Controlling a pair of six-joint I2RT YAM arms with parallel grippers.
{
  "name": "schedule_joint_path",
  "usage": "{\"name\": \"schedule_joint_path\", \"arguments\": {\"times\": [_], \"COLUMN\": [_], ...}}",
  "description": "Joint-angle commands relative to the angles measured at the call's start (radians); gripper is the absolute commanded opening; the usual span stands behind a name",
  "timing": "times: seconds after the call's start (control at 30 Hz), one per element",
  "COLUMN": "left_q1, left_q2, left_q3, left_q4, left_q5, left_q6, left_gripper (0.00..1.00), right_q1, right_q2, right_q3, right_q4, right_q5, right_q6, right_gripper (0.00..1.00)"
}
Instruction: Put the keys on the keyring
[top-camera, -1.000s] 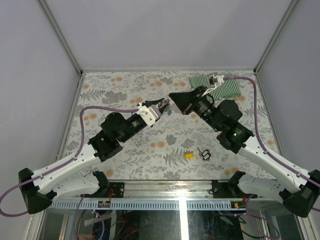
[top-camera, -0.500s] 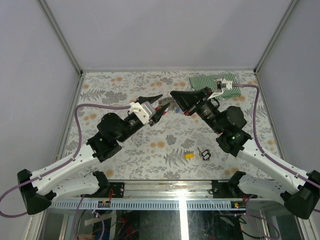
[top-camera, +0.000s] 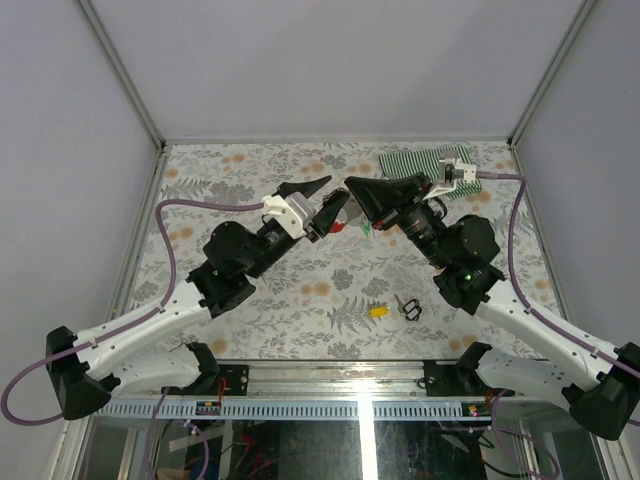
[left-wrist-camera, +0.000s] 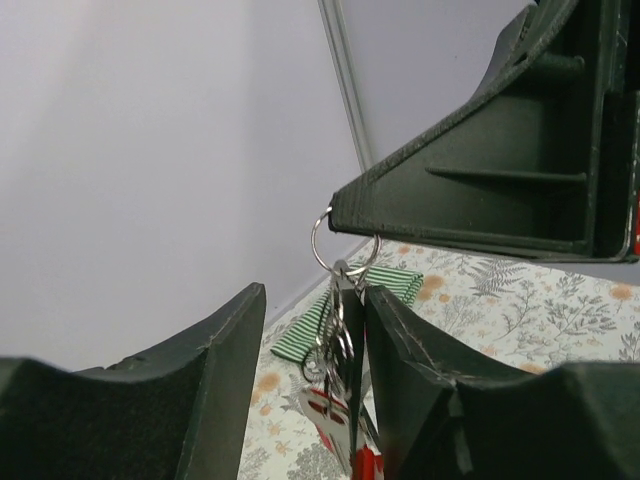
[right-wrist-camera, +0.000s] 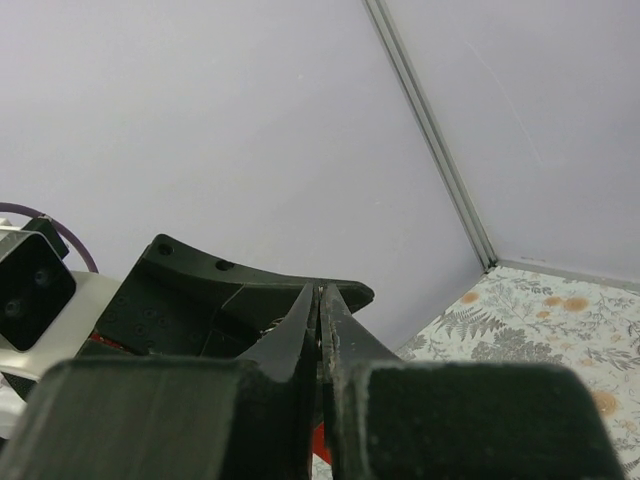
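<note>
Currently my right gripper (right-wrist-camera: 319, 292) is pressed fully together. The left wrist view shows its tip pinching the thin wire ring at the top of the keyring (left-wrist-camera: 340, 345), a red curved clip on a short silver-grey chain. The bunch hangs from that pinch in the air, to the left of the green-and-white striped cloth (top-camera: 430, 163). My left gripper (left-wrist-camera: 312, 295) stands wide apart with nothing in its grasp. The chain dangles between its two fingers, just beside the right-hand one; I cannot tell whether it touches.

What looks like a silver key blade (left-wrist-camera: 322, 405) hangs low in the bunch, and from above a fleck of green (top-camera: 367, 228) shows next to the red, so I judge at least one key is already threaded on. The small metal key with the yellow plastic head (top-camera: 378, 311) lies on the floral-patterned table (top-camera: 250, 170), nearer my bases than the cloth and well apart from the keyring, with a small black loop (top-camera: 411, 309) just beside it. I cannot find a blue head anywhere. By my reckoning the job is partly done: the yellow key has yet to be picked up and worked onto the ring.
</note>
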Motion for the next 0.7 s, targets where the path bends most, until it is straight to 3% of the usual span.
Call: {"name": "schedule_joint_path", "arguments": {"times": [0.0, 0.37, 0.67], "left_q1": [-0.005, -0.005, -0.005], "left_q2": [0.009, 0.000, 0.019], "left_q3": [0.046, 0.042, 0.059], "left_q4": [0.112, 0.108, 0.101], "left_q5": [0.002, 0.021, 0.014], "left_q6": [-0.016, -0.024, -0.034], "left_gripper": [0.46, 0.48, 0.31], "right_q1": [-0.001, -0.001, 0.000], "right_q2": [-0.034, -0.046, -0.050], "right_q3": [0.006, 0.001, 0.000], "right_q4": [0.106, 0.098, 0.091], "right_q5": [0.020, 0.029, 0.029], "right_q6": [-0.018, -0.021, -0.022], "right_gripper": [0.00, 0.00, 0.00]}}
